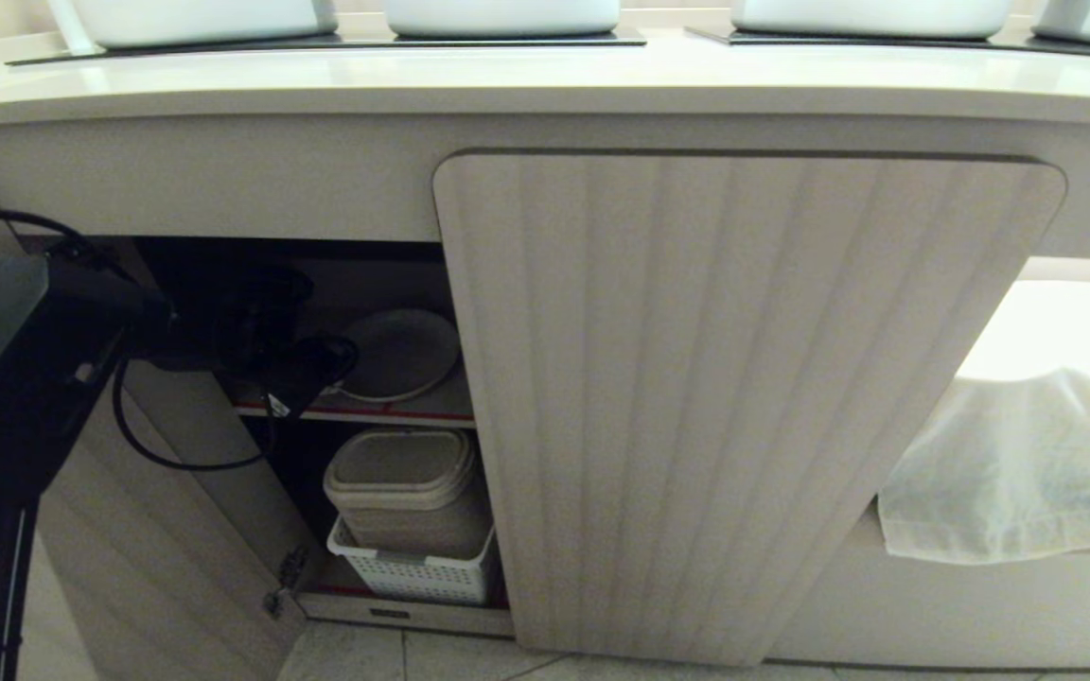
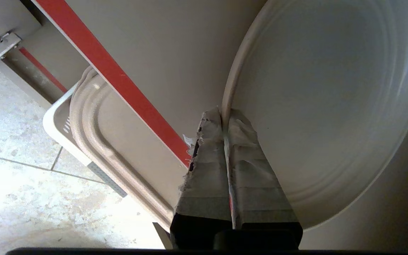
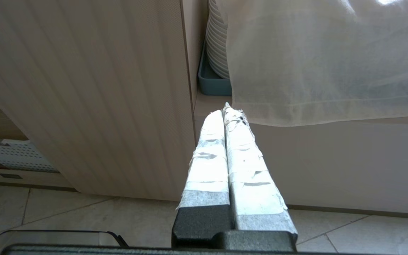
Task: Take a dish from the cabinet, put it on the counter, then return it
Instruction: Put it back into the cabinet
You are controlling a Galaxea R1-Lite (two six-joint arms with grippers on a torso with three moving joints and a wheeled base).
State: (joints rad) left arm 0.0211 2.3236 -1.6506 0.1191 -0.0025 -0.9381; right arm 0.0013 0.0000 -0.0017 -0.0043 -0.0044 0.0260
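tape-wrapped fingers (image 2: pixel 246 166) of the left gripper (image 2: pixel 225 115) are pinched shut on the near rim of the one off-white dish (image 2: pixel 324 106), which sits on the red-edged shelf (image 2: pixel 119 76) inside the cabinet (image 1: pixel 744 397). below the gripper, one lidded beige bin (image 1: pixel 403 482) stands in one white basket (image 1: pixel 413 572). beside it, the closed fluted door covers the rest. the right gripper (image 3: pixel 228 112) hangs closed and empty, near one white cloth (image 3: pixel 324 60). above runs the counter (image 1: pixel 545 80).

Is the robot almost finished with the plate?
I can't tell. Done: the cabinet door is open. In hand: the left end effector is shut on the dish rim, on the red-edged shelf. The counter holds no dish.
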